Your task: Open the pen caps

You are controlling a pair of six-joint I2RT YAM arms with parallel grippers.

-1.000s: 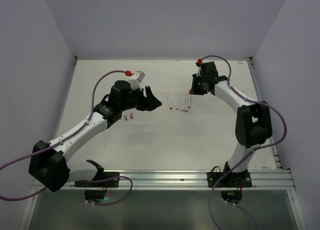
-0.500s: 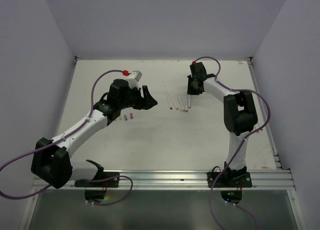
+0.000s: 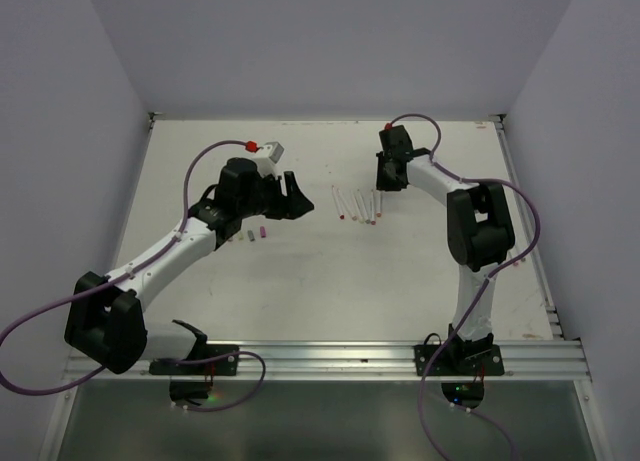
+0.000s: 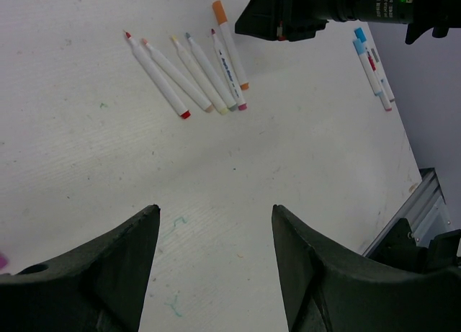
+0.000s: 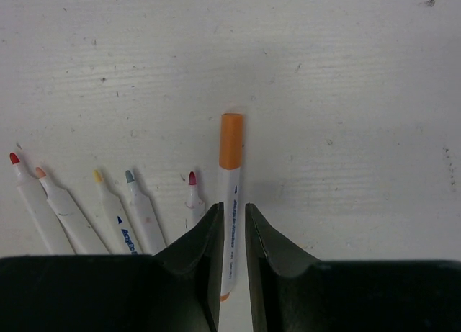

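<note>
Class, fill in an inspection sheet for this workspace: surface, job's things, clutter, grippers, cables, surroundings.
Surface: white table, faint marks.
Job's things: five uncapped pens in a row; orange-capped pen beside them; two blue-capped pens apart; loose caps farther left.
Clutter: nothing seen.
Grippers: left gripper open, empty; right gripper jaws flank the orange-capped pen's barrel, contact unclear.
Cables: purple cables loop clear of the pens.
Surroundings: plain walls; metal rail at near edge.

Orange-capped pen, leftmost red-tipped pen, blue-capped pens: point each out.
orange-capped pen (image 5: pixel 231 141), right wrist view, orange cap
leftmost red-tipped pen (image 5: pixel 30 199), right wrist view, white barrel
blue-capped pens (image 4: pixel 358 47), left wrist view, both caps
</note>
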